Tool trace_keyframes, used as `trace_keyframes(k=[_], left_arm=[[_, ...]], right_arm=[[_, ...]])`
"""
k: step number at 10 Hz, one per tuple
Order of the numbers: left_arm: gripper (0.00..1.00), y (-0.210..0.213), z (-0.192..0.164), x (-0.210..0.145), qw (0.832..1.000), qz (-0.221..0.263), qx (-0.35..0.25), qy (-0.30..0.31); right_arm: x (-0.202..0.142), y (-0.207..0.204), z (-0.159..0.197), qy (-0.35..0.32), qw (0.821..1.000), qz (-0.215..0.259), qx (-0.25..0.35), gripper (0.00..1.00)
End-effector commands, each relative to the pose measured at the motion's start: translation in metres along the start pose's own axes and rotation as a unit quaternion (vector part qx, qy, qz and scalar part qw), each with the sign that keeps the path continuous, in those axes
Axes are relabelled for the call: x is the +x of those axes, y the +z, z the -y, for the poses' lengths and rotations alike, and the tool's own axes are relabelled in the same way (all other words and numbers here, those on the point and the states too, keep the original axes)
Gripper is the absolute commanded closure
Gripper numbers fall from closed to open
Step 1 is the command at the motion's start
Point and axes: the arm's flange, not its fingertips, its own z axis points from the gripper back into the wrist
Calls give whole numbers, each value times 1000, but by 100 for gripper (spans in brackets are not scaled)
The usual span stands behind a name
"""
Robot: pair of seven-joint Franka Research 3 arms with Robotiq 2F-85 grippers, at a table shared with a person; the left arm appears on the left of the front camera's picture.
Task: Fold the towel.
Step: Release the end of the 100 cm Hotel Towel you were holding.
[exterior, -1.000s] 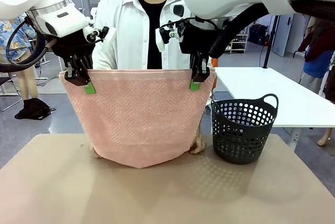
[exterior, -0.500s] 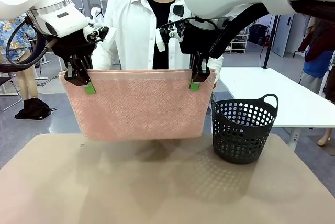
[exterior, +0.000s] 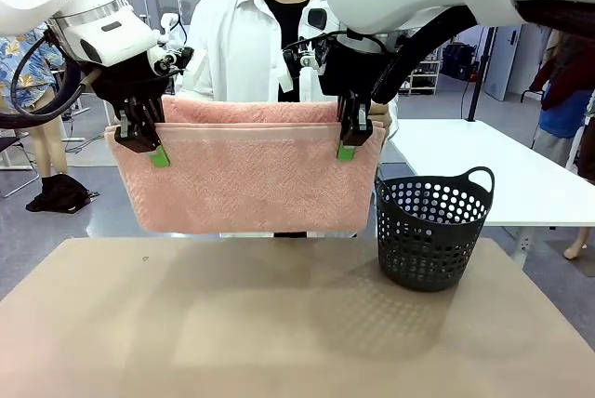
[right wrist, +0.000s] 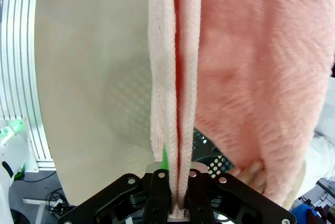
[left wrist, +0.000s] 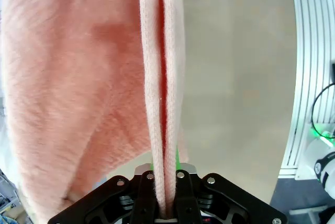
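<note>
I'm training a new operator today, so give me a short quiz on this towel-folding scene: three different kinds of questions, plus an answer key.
1. True or false: the towel lies flat on the table.
2. Where is the dark basket? A) on the floor B) on the table, on the robot's right C) under the towel
3. In a few words: what are the fingers of the left gripper and the right gripper shut on?
Key: 1. False; it hangs in the air between the grippers. 2. B. 3. The towel's top edge, one gripper near each end.
</note>
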Motion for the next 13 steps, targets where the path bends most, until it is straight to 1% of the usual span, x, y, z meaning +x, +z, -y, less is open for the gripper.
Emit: trace_keyframes(k=[1, 13], left_arm=[[100, 1, 0, -1, 1000, 0, 1, 1], [100, 1, 0, -1, 1000, 0, 1, 1]], right_arm=[[-1, 0, 0, -1, 1000, 0, -1, 100], [-1, 0, 0, -1, 1000, 0, -1, 100]])
